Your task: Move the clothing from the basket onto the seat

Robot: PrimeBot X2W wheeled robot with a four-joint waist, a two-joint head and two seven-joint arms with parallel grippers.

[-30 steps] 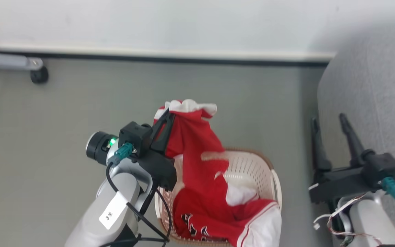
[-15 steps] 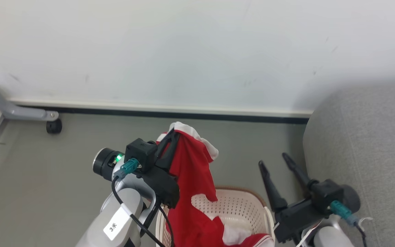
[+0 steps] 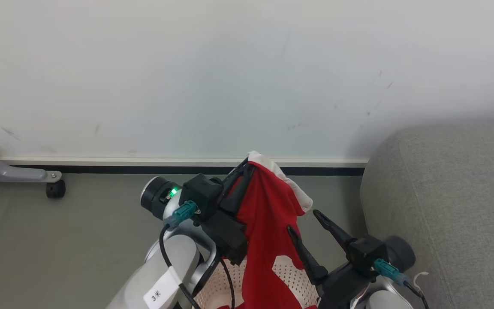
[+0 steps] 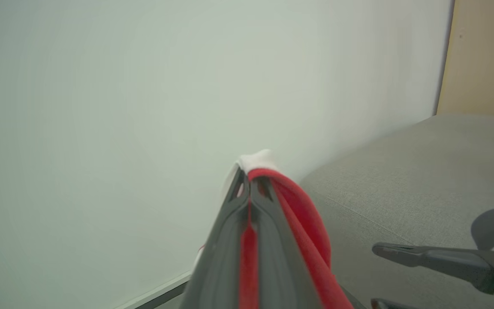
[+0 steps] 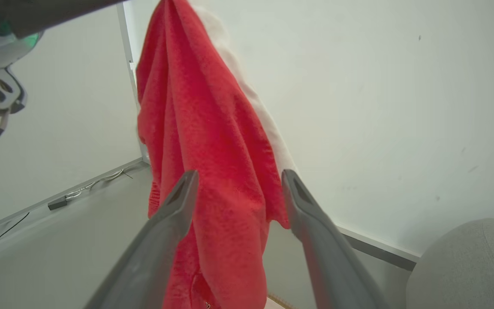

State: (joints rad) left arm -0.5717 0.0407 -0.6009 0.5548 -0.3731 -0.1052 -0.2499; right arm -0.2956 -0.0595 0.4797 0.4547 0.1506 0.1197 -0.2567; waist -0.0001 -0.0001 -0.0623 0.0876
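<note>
My left gripper (image 3: 247, 166) is shut on the top edge of a red garment with white trim, the clothing (image 3: 268, 214). It hangs from the fingers down into the cream perforated basket (image 3: 292, 277) at the bottom edge. In the left wrist view the shut fingers (image 4: 247, 177) pinch red cloth (image 4: 305, 210). My right gripper (image 3: 302, 221) is open just right of the hanging cloth. Its wrist view shows the open gripper (image 5: 239, 174) with the clothing (image 5: 204, 128) hanging beyond the gap. The grey seat (image 3: 444, 193) lies to the right.
A white wall with a dark baseboard (image 3: 144, 169) stands close behind. At the far left, a grey frame leg on a black caster (image 3: 55, 189) rests on the grey floor (image 3: 79, 240). The seat's rounded edge (image 5: 465, 266) is near my right arm.
The head camera has tilted up, so the basket has slid to the bottom edge. My left gripper has lifted the clothing higher. My open right gripper now stands close beside the hanging cloth.
</note>
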